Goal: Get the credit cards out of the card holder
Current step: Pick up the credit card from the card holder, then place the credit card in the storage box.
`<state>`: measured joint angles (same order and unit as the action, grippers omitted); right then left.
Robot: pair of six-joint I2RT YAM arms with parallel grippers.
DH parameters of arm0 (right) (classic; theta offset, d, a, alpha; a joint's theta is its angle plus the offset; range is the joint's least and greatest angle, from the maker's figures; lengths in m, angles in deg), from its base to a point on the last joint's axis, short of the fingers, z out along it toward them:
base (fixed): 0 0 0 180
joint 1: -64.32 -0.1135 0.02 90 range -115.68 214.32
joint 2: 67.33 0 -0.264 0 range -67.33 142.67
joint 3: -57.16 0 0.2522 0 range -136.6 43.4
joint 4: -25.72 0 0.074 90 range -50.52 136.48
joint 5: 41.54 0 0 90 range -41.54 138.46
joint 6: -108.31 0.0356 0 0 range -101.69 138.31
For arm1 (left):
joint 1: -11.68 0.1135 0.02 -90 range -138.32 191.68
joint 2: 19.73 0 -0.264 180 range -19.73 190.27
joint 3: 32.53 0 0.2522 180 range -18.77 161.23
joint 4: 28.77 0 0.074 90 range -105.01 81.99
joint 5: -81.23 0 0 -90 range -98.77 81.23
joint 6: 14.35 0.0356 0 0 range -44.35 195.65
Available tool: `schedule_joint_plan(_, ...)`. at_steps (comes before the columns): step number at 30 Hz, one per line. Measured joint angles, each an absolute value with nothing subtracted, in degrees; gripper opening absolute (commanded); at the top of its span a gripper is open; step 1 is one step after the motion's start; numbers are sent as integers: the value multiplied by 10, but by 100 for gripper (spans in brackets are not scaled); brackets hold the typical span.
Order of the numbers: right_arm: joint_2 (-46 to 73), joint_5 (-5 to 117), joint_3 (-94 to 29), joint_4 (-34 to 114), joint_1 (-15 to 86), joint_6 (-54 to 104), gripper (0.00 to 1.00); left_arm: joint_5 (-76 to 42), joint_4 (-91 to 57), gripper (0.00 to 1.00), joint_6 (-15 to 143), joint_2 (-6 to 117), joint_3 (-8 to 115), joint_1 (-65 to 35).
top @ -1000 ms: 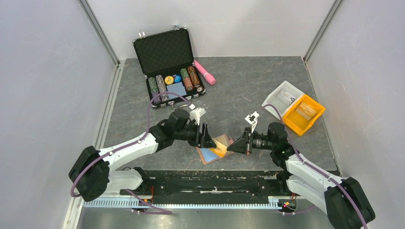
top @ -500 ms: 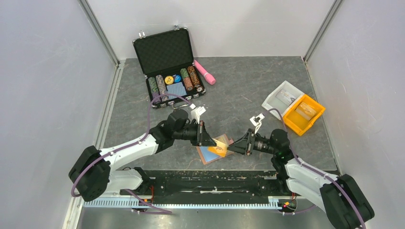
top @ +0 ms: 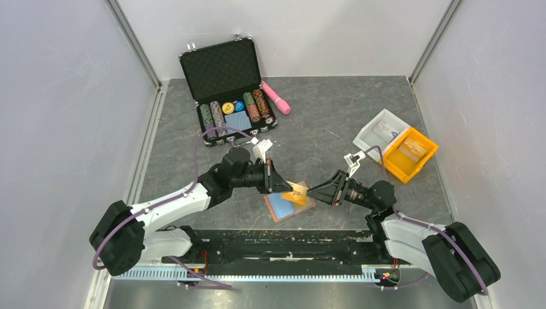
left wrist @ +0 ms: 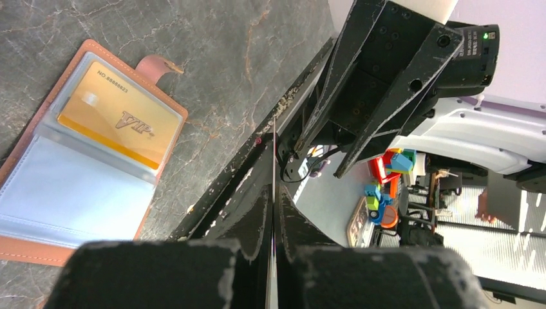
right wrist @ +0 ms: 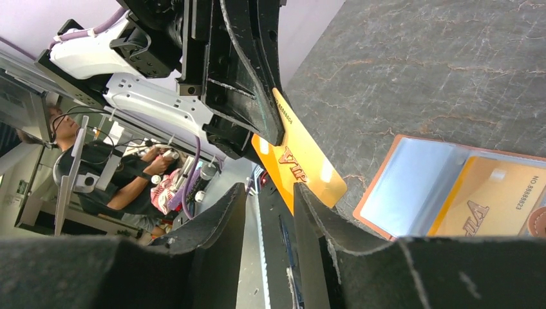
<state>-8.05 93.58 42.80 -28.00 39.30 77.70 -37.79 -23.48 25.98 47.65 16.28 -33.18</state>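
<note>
The holder (top: 288,206) lies open and flat on the table (top: 335,116), just in front of the arm bases, blue pockets up and its tab (left wrist: 158,64) folded out to the side. That leaves the pockets reachable from above. One gold card (left wrist: 119,116) sits in the pocket nearest the tab, so the task is only partly done. The orange card (right wrist: 299,164) is out of the holder and lifted clear above it, pinched by one end in the left claw (top: 282,186). Its fingers are closed tight on it, and the left wrist view shows the card only as a thin edge-on line between them. Its free end points towards the right claw (top: 311,191), which faces the left one nose to nose with its fingers parted. This looks like a hand-over, the right claw having just let go of the card now that the left one has it. From the right wrist view the card's corner seems to reach the gap between those fingers, but I cannot tell whether it is truly inside or just in front. The right claw grips nothing now. Once the orange card has been set down on the table, the gold one comes next.
</note>
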Motion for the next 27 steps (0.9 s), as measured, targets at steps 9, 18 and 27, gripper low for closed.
schedule_joint_plan(9, -89, 931, 428, -233, 393, 749, 37, -360, -251, 2, 235, 459, 158, -332)
schedule_joint_plan(18, -126, 920, 423, -123, 393, 698, 42, -328, -262, 2, 227, 406, 149, -332)
schedule_joint_plan(27, -122, 922, 420, -155, 393, 719, 42, -328, -274, 2, 227, 406, 136, -332)
